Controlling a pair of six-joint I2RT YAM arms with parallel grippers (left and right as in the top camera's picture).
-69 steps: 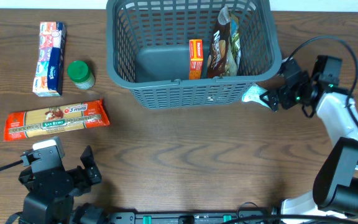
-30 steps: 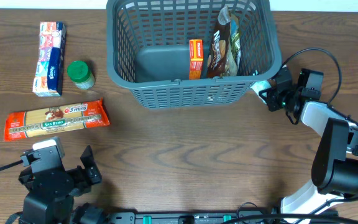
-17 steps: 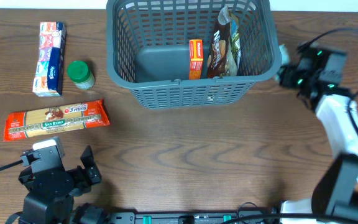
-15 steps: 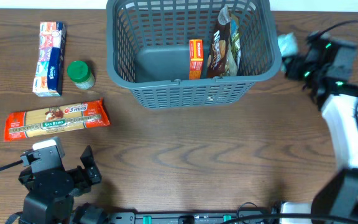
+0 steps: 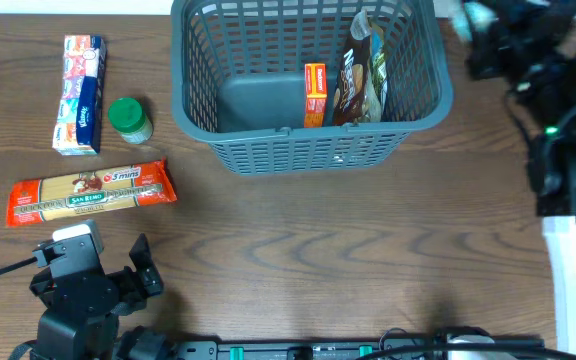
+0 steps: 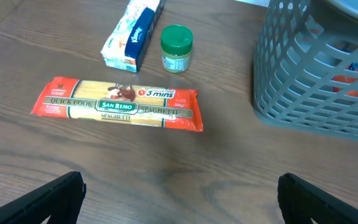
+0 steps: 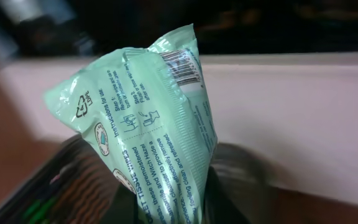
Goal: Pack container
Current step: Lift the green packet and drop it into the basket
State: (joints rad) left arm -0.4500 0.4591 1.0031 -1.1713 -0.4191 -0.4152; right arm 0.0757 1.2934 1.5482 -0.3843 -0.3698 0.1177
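The container, a dark grey-blue mesh basket (image 5: 308,132), stands at the table's far middle; its side also fills the right of the left wrist view (image 6: 316,87). An orange box (image 5: 315,95) and a brown snack bag (image 5: 360,75) lean inside it. My right gripper (image 5: 490,38) is raised just beyond the basket's far right corner, shut on a pale green wipes packet (image 5: 476,13). In the right wrist view the packet (image 7: 148,118) stands up from the gripper (image 7: 179,208), hiding the pads. My left gripper (image 6: 179,200) hovers open over bare wood near the front left (image 5: 93,285).
Left of the basket lie a red spaghetti packet (image 5: 90,193) (image 6: 117,104), a green-lidded jar (image 5: 129,119) (image 6: 176,47) and a tissue pack (image 5: 79,93) (image 6: 133,34). The table's far edge runs just behind the basket.
My right arm has lifted the wipes packet from beside the basket's front right corner, up and toward its far right corner. The left arm has not moved.
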